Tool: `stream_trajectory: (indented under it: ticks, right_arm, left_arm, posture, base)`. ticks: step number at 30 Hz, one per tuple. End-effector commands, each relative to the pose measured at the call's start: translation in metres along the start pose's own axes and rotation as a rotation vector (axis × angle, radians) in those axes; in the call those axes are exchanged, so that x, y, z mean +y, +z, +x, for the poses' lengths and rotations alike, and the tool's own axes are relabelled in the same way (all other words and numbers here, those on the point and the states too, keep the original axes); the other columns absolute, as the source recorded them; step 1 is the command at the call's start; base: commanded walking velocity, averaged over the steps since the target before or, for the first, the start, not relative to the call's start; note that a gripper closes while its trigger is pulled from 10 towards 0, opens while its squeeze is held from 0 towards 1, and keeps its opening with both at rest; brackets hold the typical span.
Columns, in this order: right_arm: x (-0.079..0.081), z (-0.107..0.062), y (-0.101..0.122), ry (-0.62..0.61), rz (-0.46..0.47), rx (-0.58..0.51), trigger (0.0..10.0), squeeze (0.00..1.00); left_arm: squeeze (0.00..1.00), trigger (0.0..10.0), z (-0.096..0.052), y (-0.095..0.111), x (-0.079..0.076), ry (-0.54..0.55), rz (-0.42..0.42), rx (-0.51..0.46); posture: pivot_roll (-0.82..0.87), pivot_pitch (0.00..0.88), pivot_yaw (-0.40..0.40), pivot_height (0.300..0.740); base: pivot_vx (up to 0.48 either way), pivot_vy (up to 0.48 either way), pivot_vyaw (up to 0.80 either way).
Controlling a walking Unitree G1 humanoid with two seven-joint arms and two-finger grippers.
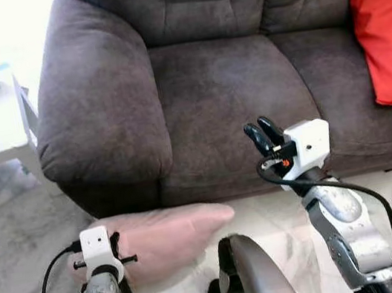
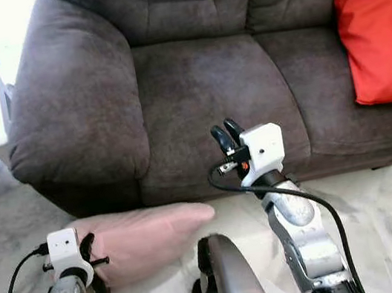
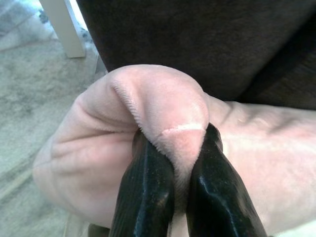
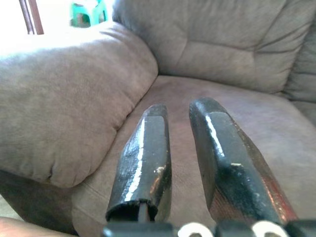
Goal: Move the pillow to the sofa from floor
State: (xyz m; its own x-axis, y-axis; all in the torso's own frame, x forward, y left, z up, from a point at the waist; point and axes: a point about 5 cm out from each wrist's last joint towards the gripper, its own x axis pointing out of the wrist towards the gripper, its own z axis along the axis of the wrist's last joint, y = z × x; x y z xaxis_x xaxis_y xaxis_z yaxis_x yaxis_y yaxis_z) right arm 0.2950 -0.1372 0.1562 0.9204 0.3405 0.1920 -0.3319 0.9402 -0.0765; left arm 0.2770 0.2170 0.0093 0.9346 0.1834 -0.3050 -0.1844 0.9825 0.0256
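On the floor against the sofa (image 1: 195, 94) front lay the pink pillow (image 1: 170, 237); the left gripper (image 3: 180, 163) pinched a fold of its near edge between closed jaws. The right gripper (image 1: 263, 135) hovered above the seat, jaws narrowly parted, empty.

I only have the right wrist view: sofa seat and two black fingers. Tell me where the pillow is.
Observer: The pink pillow lies on the floor against the sofa's front, below the left armrest.
Operator: Report what the left arm is doing.
Observer: The left gripper is shut on a fold at the pillow's corner.
Operator: Say where my right gripper sits from outside.
Observer: The right gripper hangs before the seat's front edge, nothing between its fingers.
Operator: List anything on the seat.
Observer: A red cushion leans on the backrest at the right.
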Motion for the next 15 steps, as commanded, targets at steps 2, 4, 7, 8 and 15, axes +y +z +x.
stream_trajectory:
  ticks: [2,4,7,8,15]
  right_arm:
    - [-0.006,-0.001,-0.006,-0.036,-0.001,0.008,10.0,0.0]
    - [-0.006,-0.001,-0.008,-0.04,0.0,0.01,10.0,0.0]
    - [-0.007,0.0,-0.011,-0.043,-0.001,0.013,10.0,0.0]
    - [-0.007,0.0,-0.012,-0.045,-0.004,0.015,10.0,0.0]
    - [-0.014,0.003,-0.017,-0.071,-0.009,0.023,10.0,0.0]
  left_arm:
    - [0.0,10.0,0.004,0.011,0.009,0.021,0.009,-0.047]
    - [0.0,10.0,0.005,0.012,0.009,0.02,0.01,-0.048]
    - [0.0,10.0,0.006,0.013,0.009,0.02,0.01,-0.05]
    - [0.0,10.0,0.007,0.014,0.009,0.02,0.01,-0.052]
    - [0.0,10.0,0.01,0.019,0.008,0.025,0.011,-0.058]
  posture:
    - [0.0,0.084,-0.117,0.568]
    - [0.0,0.075,-0.112,0.568]
    - [0.01,0.06,-0.109,0.568]
    - [0.01,0.058,-0.108,0.568]
    - [0.02,0.033,-0.108,0.568]
  base:
    - [-0.326,0.0,0.0]
    - [-0.322,0.0,0.0]
    - [-0.324,0.0,0.0]
    - [-0.322,0.0,0.0]
    - [-0.259,0.0,0.0]
